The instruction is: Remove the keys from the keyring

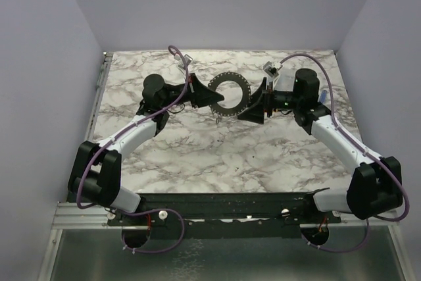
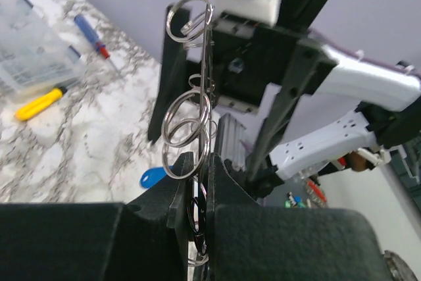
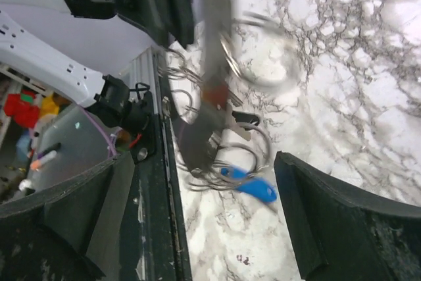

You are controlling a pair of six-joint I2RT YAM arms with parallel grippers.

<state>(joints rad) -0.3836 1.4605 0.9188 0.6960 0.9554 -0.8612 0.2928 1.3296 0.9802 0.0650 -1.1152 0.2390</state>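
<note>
The left arm's jaws are clamped on the left edge of the keyring [image 1: 230,95], a flat grey ring held up off the marble table [image 1: 210,162]. Small wire rings [image 2: 186,129] and a blue key [image 3: 253,189] hang below the keyring. At its right edge, the right arm's jaws stand wide apart, gripping nothing.

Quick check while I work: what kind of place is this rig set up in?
Probably a lab robot booth: a marble-patterned table boxed in by plain lilac walls, with a metal mounting rail along its near edge.
</note>
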